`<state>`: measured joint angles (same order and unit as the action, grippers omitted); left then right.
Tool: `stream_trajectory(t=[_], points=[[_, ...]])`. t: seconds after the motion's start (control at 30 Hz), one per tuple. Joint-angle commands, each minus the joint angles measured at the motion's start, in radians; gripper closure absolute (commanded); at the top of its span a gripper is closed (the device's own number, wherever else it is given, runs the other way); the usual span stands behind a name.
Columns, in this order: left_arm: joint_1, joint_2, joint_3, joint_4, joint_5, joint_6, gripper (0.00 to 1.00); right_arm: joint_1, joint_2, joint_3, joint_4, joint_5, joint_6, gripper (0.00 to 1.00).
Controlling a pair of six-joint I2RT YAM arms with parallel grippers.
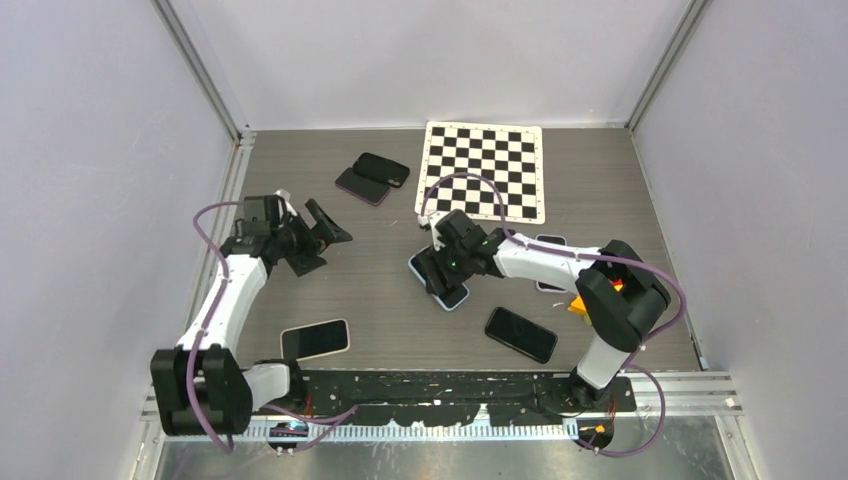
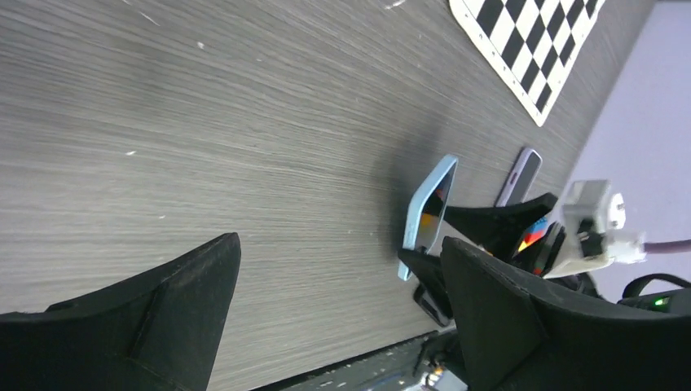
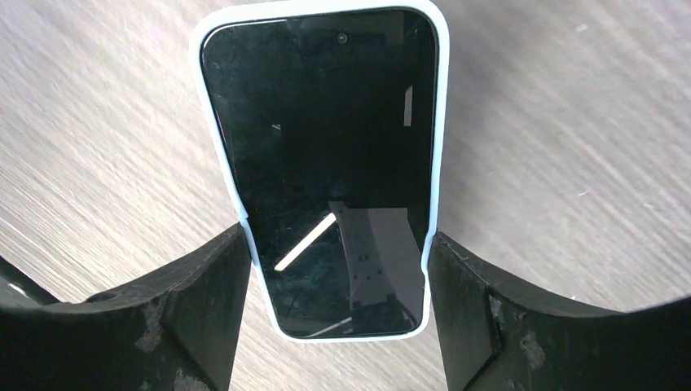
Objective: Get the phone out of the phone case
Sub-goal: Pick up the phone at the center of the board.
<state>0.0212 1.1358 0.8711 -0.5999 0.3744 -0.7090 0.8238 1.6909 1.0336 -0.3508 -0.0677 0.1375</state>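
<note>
The phone [image 3: 322, 163], seemingly rigid and slippery in its pliable case [image 3: 441, 122], is pinched at its three and nine o'clock edges by the right pincer [image 3: 336, 238].

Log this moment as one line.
right gripper: jaws on blue-cased phone, tilted up | left gripper: open, empty | phone not yet out

Phone case [image 1: 452, 297] plainly visible between right jaws.
</note>
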Motion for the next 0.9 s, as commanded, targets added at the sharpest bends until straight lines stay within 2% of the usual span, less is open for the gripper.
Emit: stream_trajectory(t=[0.0,0.1,0.23,0.5,0.57,0.77,0.87], points=[[-0.040,0.090,-0.080,0.273,0.219,-0.138,0.04,-0.065,-0.035,0.027,0.207,-0.122,0.134,0.62],[-0.108,0.159,-0.084,0.368,0.255,-0.165,0.05,-0.088,0.003,0.060,0.266,-0.185,0.178,0.61],[-0.176,0.231,-0.045,0.435,0.255,-0.168,0.06,-0.089,0.071,0.167,0.243,-0.219,0.200,0.61],[-0.194,0.344,0.024,0.455,0.228,-0.201,0.08,-0.087,0.133,0.280,0.259,-0.252,0.251,0.61],[-0.197,0.361,0.028,0.483,0.243,-0.211,0.12,-0.086,0.145,0.301,0.252,-0.258,0.247,0.61],[-0.214,0.398,0.056,0.513,0.248,-0.202,0.35,-0.082,0.158,0.343,0.235,-0.285,0.251,0.61],[-0.227,0.402,0.064,0.513,0.233,-0.194,0.39,-0.080,0.175,0.367,0.224,-0.306,0.276,0.61]])
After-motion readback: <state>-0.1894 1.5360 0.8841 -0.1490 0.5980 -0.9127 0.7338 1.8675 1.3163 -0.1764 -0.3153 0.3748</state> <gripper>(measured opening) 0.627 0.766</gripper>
